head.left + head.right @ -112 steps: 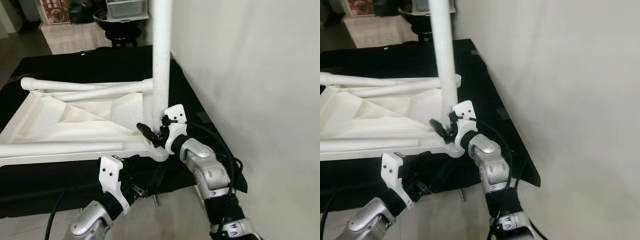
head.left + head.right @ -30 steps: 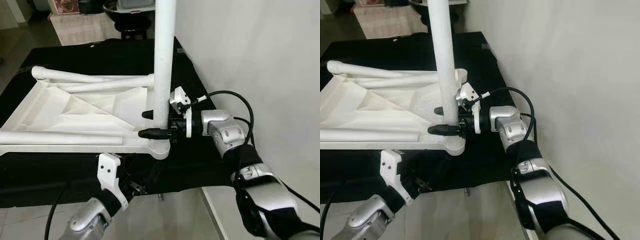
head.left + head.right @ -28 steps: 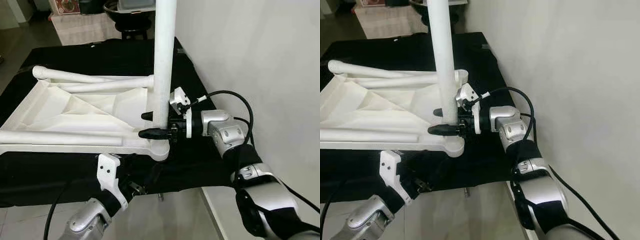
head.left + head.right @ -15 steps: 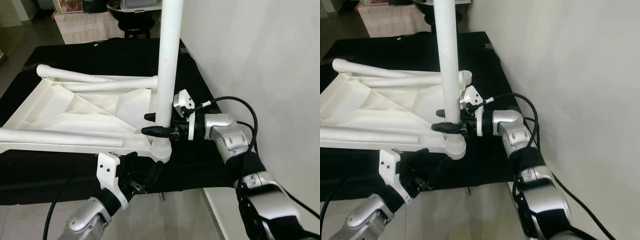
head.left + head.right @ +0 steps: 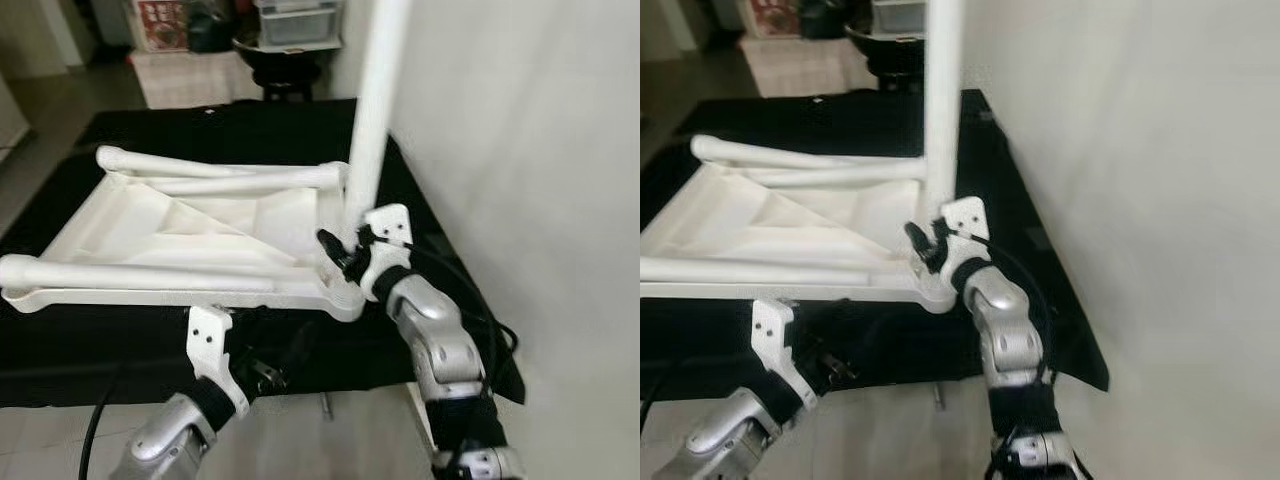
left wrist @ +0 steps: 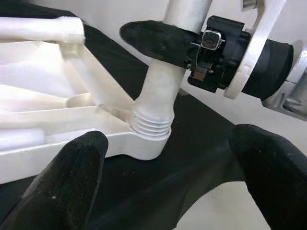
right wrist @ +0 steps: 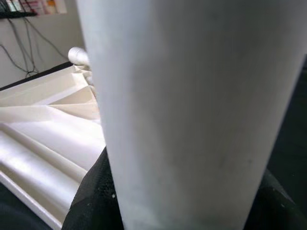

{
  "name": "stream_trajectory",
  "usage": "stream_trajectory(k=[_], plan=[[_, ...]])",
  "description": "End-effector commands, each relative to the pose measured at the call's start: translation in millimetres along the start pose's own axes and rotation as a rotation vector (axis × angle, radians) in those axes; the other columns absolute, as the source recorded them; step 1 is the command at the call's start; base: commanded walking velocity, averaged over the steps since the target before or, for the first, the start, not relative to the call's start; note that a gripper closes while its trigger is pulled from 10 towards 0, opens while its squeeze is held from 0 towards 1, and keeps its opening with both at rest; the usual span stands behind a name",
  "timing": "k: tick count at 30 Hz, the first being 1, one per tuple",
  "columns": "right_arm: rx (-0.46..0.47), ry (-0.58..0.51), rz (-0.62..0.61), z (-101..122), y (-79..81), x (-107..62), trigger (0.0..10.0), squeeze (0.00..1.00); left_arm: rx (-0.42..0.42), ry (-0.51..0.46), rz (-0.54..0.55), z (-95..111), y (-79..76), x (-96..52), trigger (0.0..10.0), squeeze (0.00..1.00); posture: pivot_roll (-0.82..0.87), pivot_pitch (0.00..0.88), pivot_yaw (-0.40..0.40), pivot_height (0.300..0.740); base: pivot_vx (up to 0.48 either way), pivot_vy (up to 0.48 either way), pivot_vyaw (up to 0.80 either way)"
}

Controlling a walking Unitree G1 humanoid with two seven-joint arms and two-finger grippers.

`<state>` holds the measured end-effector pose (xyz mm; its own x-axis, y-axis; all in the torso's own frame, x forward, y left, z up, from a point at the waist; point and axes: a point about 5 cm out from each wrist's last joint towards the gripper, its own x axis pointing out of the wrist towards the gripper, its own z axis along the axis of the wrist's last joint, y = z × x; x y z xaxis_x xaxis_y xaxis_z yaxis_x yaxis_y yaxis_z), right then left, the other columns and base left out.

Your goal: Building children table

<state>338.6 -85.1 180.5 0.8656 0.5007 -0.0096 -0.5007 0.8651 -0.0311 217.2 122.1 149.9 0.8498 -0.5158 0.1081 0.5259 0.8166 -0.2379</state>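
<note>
My right gripper [image 5: 340, 252] is clamped round the upright white plastic table leg [image 5: 374, 120], low down, just above its threaded end. The leg stands in the near right corner socket of the upturned white plastic children's tabletop [image 5: 190, 240], which lies on a black cloth-covered surface [image 5: 120, 350] beside a white wall [image 5: 520, 150]. My left gripper [image 6: 168, 172] hangs below the tabletop's near edge, fingers spread wide, holding nothing. Three more legs lie flat along the tabletop.
</note>
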Motion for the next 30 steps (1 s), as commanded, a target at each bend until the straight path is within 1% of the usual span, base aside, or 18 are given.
stream_trajectory(k=[1,2,4,6,7,8,9,10,11,12,13,14,18,23,25,26,27,30], plan=[[0.047,0.12,0.016,-24,0.7,-1.1,10.0,0.0,0.003,0.019,0.011,-4,3.1,-2.0,10.0,0.0,-0.03,0.146,-0.028,0.74,0.0,0.0,0.0],[0.052,0.098,0.107,-17,2.9,2.5,10.0,1.0,0.004,0.015,0.018,-3,3.4,-1.7,10.0,0.0,-0.02,0.144,-0.036,0.74,0.0,0.0,0.0],[0.058,0.046,0.251,-1,6.9,5.2,10.0,1.0,0.004,0.012,0.025,-3,3.6,-1.3,10.0,0.0,-0.02,0.143,-0.036,0.74,0.0,0.0,0.0],[0.055,0.026,0.291,5,6.8,5.8,10.0,1.0,0.004,0.012,0.026,-3,3.7,-1.2,10.0,0.0,-0.02,0.142,-0.036,0.74,0.0,0.0,0.0],[0.015,0.01,0.409,13,6.7,3.5,10.0,1.0,0.002,0.013,0.024,-4,3.9,-1.1,10.0,0.0,-0.02,0.137,-0.036,0.74,0.0,0.0,0.0],[0.015,0.01,0.409,13,6.7,3.5,10.0,1.0,0.002,0.013,0.024,-4,3.9,-1.1,10.0,0.0,-0.02,0.137,-0.036,0.74,0.0,0.0,0.0],[-0.011,0.009,0.49,16,6.2,1.9,10.0,1.0,0.001,0.014,0.023,-4,3.9,-1.1,10.0,0.0,-0.03,0.135,-0.035,0.74,0.0,0.0,0.0],[-0.064,0.005,0.637,19,4.2,-0.3,10.0,1.0,-0.001,0.016,0.02,-5,3.8,-0.6,10.0,0.0,-0.02,0.129,-0.035,0.74,0.0,0.0,0.0],[-0.079,0.013,0.71,21,3.1,-1.1,10.0,1.0,-0.002,0.017,0.019,-5,3.7,-0.3,10.0,0.0,-0.02,0.127,-0.035,0.74,0.0,0.0,0.0],[-0.088,0.021,0.762,22,2.0,-1.6,10.0,1.0,-0.003,0.017,0.018,-6,3.6,-0.1,10.0,0.0,-0.02,0.127,-0.035,0.74,0.0,0.0,0.0],[-0.088,0.021,0.762,22,2.0,-1.6,10.0,1.0,-0.003,0.017,0.018,-6,3.6,-0.1,10.0,0.0,-0.02,0.127,-0.035,0.74,0.0,0.0,0.0],[-0.137,0.04,0.838,25,-2.9,1.6,10.0,0.0,-0.004,0.019,0.017,-6,3.5,0.1,10.0,0.0,-0.02,0.122,-0.036,0.74,0.0,0.0,0.0],[-0.184,0.059,0.865,28,-7.4,8.7,10.0,0.0,-0.004,0.021,0.017,-7,3.3,-0.3,10.0,0.0,-0.01,0.119,-0.035,0.74,0.0,0.0,0.0],[-0.163,0.086,1.004,37,-7.9,13.4,10.0,0.0,-0.006,0.022,0.022,-8,2.8,-1.2,10.0,0.0,0.0,0.116,-0.035,0.74,0.0,0.0,0.0],[-0.169,0.089,1.009,37,-8.4,15.4,10.0,0.0,-0.006,0.022,0.021,-8,2.6,-1.4,10.0,0.0,0.0,0.114,-0.035,0.74,0.0,0.0,0.0],[-0.17,0.09,1.006,37,-8.4,17.6,1.8,0.0,-0.006,0.023,0.021,-8,2.0,-1.6,10.0,0.0,0.0,0.113,-0.034,0.74,0.0,0.0,0.0],[-0.177,0.099,1.009,36,-8.3,19.6,0.0,0.0,-0.007,0.025,0.019,-9,1.0,-1.9,10.0,0.0,0.0,0.113,-0.034,0.74,0.0,0.0,0.0],[-0.184,0.11,1.021,34,-8.7,19.6,0.0,0.0,-0.008,0.026,0.018,-9,0.4,-2.0,10.0,0.0,0.0,0.112,-0.034,0.74,0.0,0.0,0.0]])
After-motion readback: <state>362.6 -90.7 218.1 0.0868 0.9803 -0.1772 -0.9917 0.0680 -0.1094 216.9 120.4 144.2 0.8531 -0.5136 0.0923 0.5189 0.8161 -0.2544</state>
